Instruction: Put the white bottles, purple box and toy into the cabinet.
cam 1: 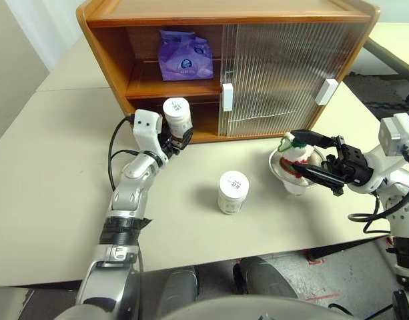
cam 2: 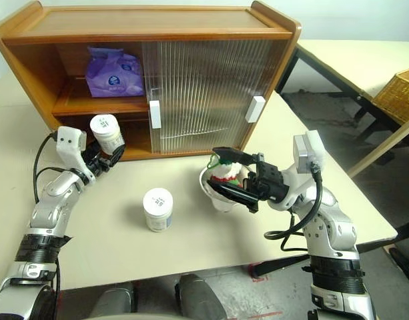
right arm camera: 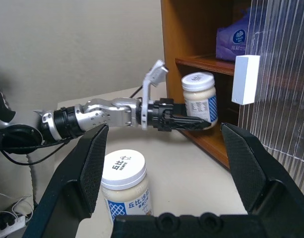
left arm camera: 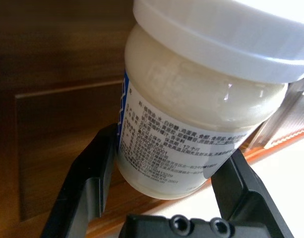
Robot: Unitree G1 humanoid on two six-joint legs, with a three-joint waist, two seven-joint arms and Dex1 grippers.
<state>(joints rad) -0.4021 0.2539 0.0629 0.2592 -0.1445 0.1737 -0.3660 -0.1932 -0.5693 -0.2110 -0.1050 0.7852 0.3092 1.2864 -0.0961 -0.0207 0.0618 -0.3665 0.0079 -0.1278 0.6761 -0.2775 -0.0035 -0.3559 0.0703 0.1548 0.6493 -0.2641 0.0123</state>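
Observation:
My left gripper (cam 1: 177, 139) is shut on a white bottle (cam 1: 177, 115), held upright just in front of the open lower shelf of the cabinet (cam 1: 111, 53); its black fingers (left arm camera: 87, 178) clamp the jar's body (left arm camera: 201, 114). A second white bottle (cam 1: 233, 192) stands on the table, nearer me. The purple box (cam 1: 185, 56) lies on the upper shelf. The toy (cam 1: 299, 155) sits in a shiny bowl (cam 1: 279, 168) at the right. My right gripper (cam 1: 297, 153) is open beside the toy, one finger on either side of it in the head views, holding nothing.
Ribbed sliding doors with white handles (cam 1: 227, 97) (cam 1: 326, 91) cover the cabinet's right half; the left half is open. The table's front edge runs well nearer me than the standing bottle. A wicker basket (cam 2: 399, 93) sits on another table at the far right.

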